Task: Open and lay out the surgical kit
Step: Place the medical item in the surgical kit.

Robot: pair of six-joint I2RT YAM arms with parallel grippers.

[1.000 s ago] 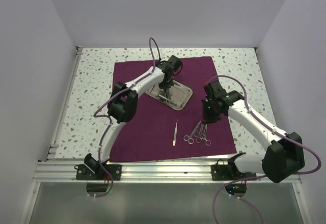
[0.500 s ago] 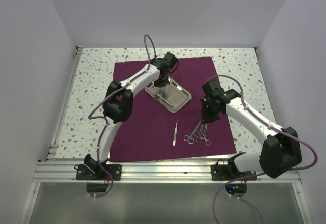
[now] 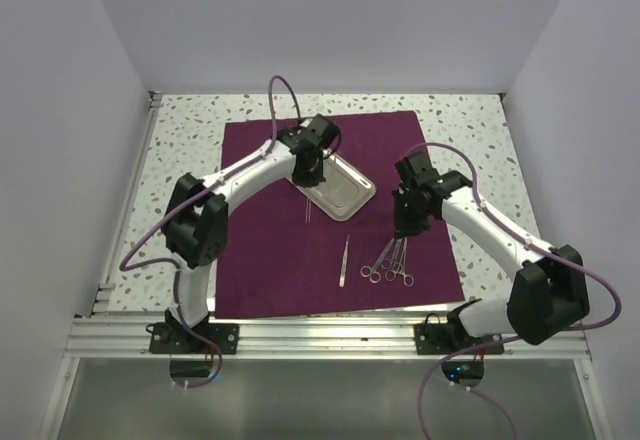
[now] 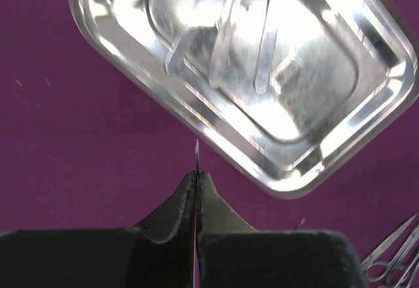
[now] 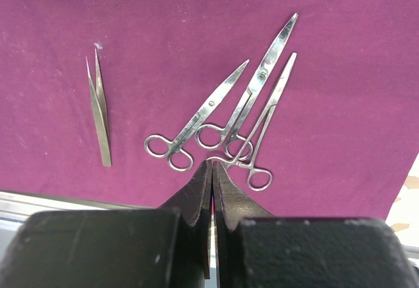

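Lying nearest the arm bases, the tweezers rest flat on the spread purple cloth wrap, their points aimed toward the far side. Just to their right, apart from them, three ring-handled instruments lie in a loose fan, overlapping near the rings, with rings toward the near edge and tips spreading away.

The right gripper hangs over those tips with its fingers pressed together and nothing between them. In the wrist view the fingertips sit just short of the ring handles, above the cloth.

Farther back, the shiny steel tray sits on the cloth, turned at an angle. Its bright floor shows blurred reflections, and several long, slim metal instruments lie in it.

The left gripper hangs beside the tray's near-left rim, fingers clamped on a thin pointed instrument. The tip pokes out beyond the fingertips and ends just short of the tray's edge, over bare cloth.

Beyond the tray, the cloth runs flat to its far edge on the speckled table.
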